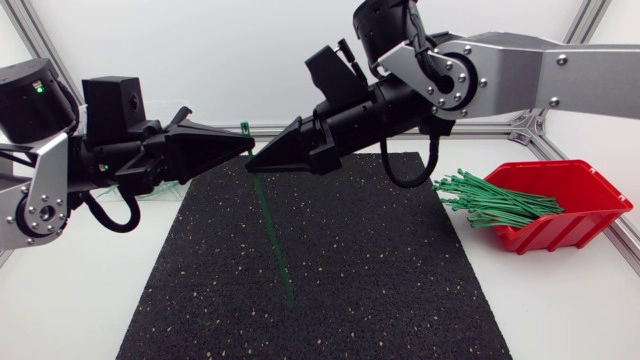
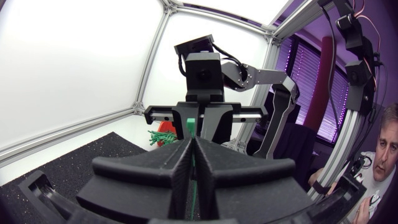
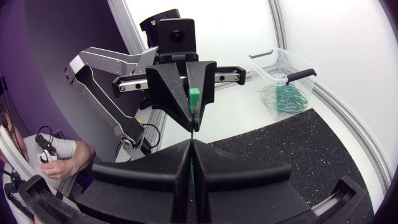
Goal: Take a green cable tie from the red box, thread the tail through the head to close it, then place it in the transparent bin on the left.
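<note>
Over the far part of the black mat (image 1: pixel 380 280) the two grippers meet tip to tip, coming in from opposite sides. The left gripper (image 1: pixel 243 150) has its fingers pressed together on the green cable tie (image 1: pixel 272 230). In the right wrist view the tie's square head (image 3: pixel 194 96) sticks out at that gripper's tip. The right gripper (image 1: pixel 256 165) is likewise clamped on the strap, which shows as a thin green line in the seam between its fingers. Below the grippers the tail (image 1: pixel 286 280) hangs free, slanting down over the mat (whether its end touches the mat I cannot tell). The red box (image 1: pixel 590 195) sits at the right of the mat, with a sheaf of loose green ties (image 1: pixel 495 200) poking out over its open front. The transparent bin (image 3: pixel 298 62) stands well behind the left arm, off the mat, with several looped green ties (image 3: pixel 285 99) inside.
</note>
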